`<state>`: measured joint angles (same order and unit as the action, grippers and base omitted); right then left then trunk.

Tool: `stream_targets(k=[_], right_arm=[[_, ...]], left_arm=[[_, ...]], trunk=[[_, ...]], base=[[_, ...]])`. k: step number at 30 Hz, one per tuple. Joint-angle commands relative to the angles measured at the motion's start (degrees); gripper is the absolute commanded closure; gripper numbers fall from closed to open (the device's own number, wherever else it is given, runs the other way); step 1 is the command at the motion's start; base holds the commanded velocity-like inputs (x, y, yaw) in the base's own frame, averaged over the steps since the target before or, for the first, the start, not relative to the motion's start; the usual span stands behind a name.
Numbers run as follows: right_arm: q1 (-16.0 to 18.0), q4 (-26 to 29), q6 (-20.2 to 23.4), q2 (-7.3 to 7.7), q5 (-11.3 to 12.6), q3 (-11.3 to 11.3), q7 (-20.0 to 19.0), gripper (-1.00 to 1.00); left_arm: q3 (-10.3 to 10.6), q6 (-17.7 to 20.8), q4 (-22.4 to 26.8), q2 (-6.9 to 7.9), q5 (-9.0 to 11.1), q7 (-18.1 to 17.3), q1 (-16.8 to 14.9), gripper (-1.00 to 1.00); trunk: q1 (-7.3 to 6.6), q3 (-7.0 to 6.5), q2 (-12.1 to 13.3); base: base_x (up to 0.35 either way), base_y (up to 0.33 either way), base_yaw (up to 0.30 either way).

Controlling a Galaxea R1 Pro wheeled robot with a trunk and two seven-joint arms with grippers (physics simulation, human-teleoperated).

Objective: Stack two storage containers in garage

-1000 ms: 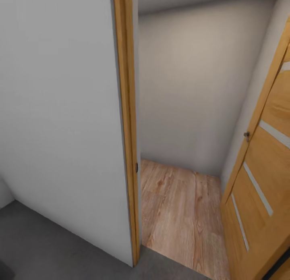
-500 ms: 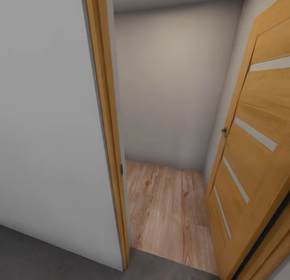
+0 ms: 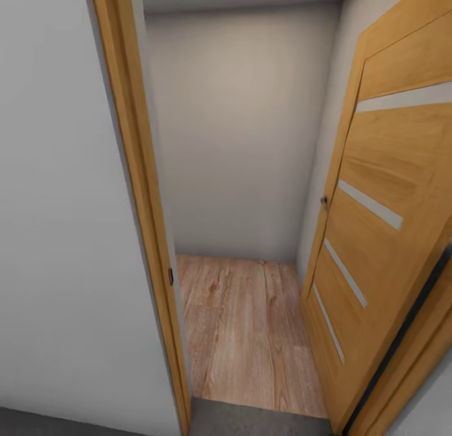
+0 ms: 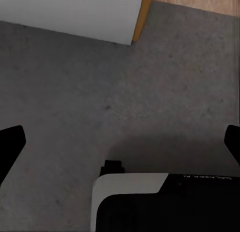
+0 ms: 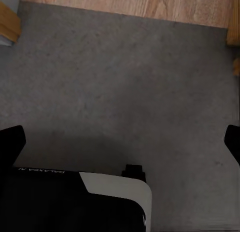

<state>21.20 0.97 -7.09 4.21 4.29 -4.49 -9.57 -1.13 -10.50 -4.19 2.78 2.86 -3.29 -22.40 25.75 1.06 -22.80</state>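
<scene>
I'm facing a pale grey wall (image 3: 56,223) and an open wood-panelled door (image 3: 383,235), light plank flooring (image 3: 251,335) beyond the threshold. Under me lies the floor (image 4: 150,92), dark grey speckled concrete. The left gripper (image 4: 120,142) and right gripper (image 5: 120,142) hang spread wide, empty.

The open door (image 3: 376,235) runs off the right edge, and the wood floor (image 3: 245,335) disappears behind the door frame (image 3: 141,223).

open wood-panelled door (image 3: 383,235), wooden frame (image 3: 141,223), pale walls (image 3: 238,135), plank floor (image 3: 251,335) beyond grey concrete (image 5: 130,92).
</scene>
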Motion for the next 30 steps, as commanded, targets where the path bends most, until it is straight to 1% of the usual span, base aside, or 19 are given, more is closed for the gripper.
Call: stream_targets(k=[1, 15, 20, 30], right_arm=[[0.1, -0.1, -0.2, 0.01, 0.5, -0.5, -0.2, -1.0], [0.1, -0.1, -0.2, 0.01, 0.4, -0.4, -0.2, -1.0], [0.1, -0.1, -0.2, 0.01, 0.4, -0.4, -0.2, -1.0], [0.1, -0.1, -0.2, -0.1, 0.5, -0.4, 0.2, -1.0]], left_arm=[[-0.1, -0.4, -0.3, 0.01, 0.3, -0.3, -0.1, -1.0], [-0.1, -0.6, -0.3, -0.12, 0.3, -0.3, -0.1, -1.0], [-0.1, -0.6, -0.3, -0.18, 0.3, -0.3, -0.1, -1.0], [-0.1, -0.6, -0.3, -0.15, 0.3, -0.3, -0.1, -1.0]], trunk=[[0.04, 0.11, -0.1], [0.04, 0.11, -0.1], [0.04, 0.11, -0.1], [0.04, 0.11, -0.1]], base=[[0.007, 0.006, -0.277], [0.001, 0.001, -0.268], [0.0, 0.0, -0.064], [0.0, 0.0, -0.002]])
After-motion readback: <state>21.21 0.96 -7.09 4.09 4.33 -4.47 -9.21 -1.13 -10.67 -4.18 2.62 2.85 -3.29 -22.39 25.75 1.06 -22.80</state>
